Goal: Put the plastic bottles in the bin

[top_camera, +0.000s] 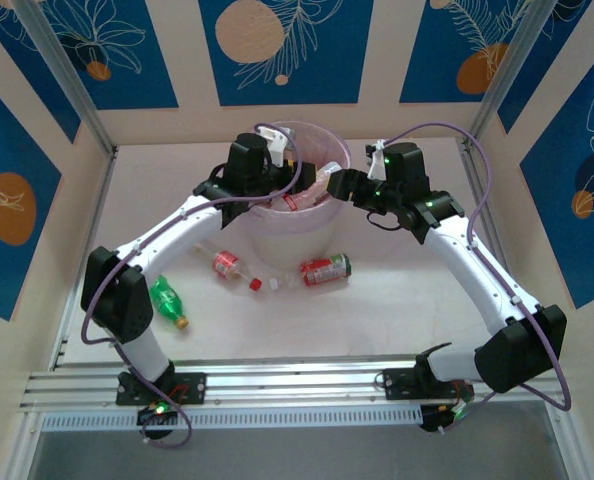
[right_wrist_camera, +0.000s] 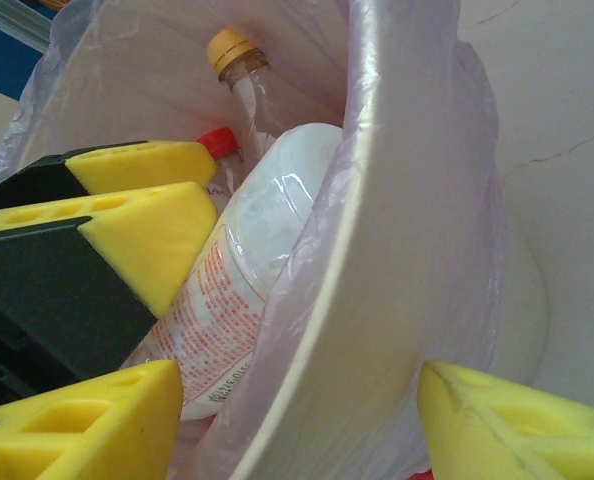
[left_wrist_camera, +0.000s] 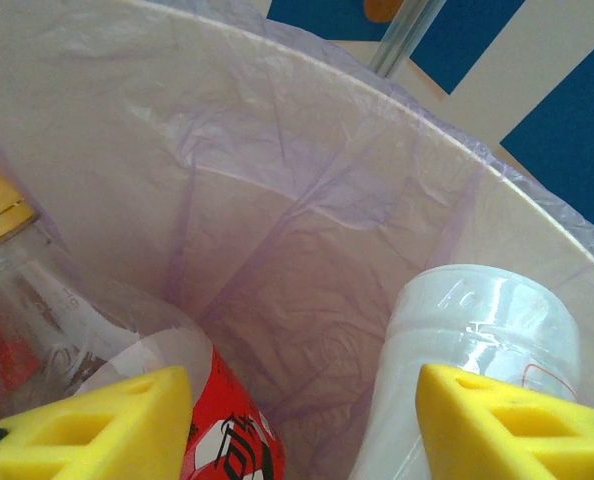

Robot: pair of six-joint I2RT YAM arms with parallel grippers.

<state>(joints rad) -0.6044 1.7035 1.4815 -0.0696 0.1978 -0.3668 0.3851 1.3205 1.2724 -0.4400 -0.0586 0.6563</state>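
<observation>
Two arms arch inward from their bases, elbows thrown out to either side of the white table [top_camera: 407, 310], and meet at the round white bin lined with a lilac plastic bag [top_camera: 297, 235]. My left gripper [left_wrist_camera: 302, 430] points mostly sideways inside the bin. Its yellow fingers stand moderately apart, with bag and parts of two bottles showing between them. A clear red-labelled bottle with a yellow cap [left_wrist_camera: 77, 320] lies by one finger, a pale-labelled clear bottle [left_wrist_camera: 477, 320] by the other, both inside the bin. My right gripper [right_wrist_camera: 297, 420] straddles the bin's right rim, one finger inside and one outside; whether it pinches the wall I cannot tell. On the table in front of the bin lie a green bottle [top_camera: 165, 298], a red-capped clear bottle [top_camera: 229, 264] and a second red-labelled bottle [top_camera: 324, 269].
</observation>
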